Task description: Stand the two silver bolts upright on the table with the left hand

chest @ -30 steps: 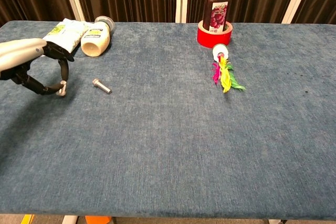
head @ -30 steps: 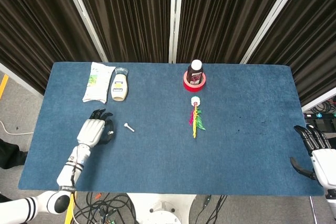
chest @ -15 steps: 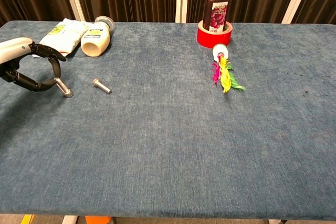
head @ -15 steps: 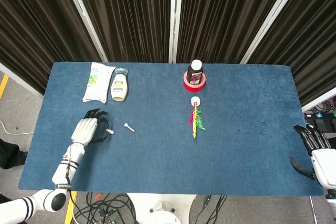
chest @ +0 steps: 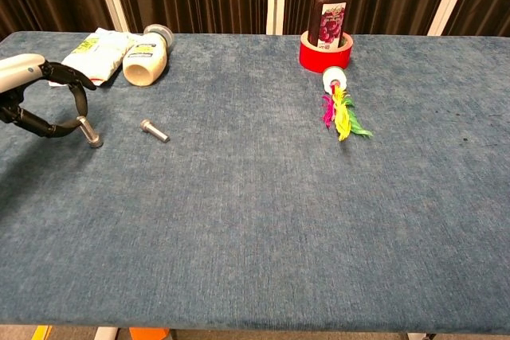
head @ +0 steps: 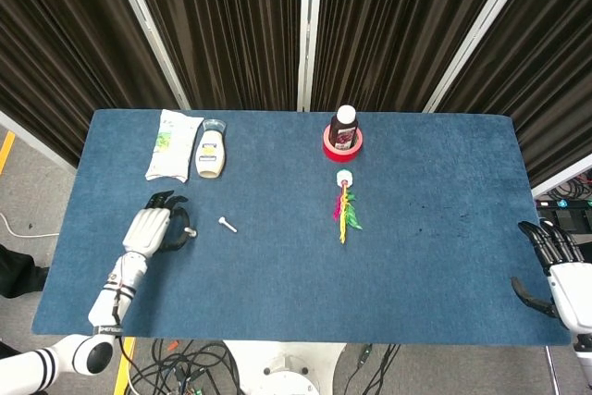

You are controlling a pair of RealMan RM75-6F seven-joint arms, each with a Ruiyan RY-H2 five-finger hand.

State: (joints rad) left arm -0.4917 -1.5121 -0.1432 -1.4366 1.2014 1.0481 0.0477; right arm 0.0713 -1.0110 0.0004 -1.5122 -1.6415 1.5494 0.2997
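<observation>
Item one: your left hand [chest: 40,101] is pinching the tip of a short silver steel bolt [chest: 89,134] between thumb and a finger, head down on the blue felt counter [chest: 255,220] and leaning a little, so you are likely steadying it to stand. Item two: the second silver bolt [chest: 154,130] is lying flat just right of it, untouched. Your right hand [head: 555,270] is resting with fingers spread and holding nothing at the counter's far right edge.

Matt blue cloth-like table [chest: 263,220]; shiny metal bolts [chest: 154,130]; glossy plastic bottle [chest: 147,61]; bright feathers [chest: 341,117].
</observation>
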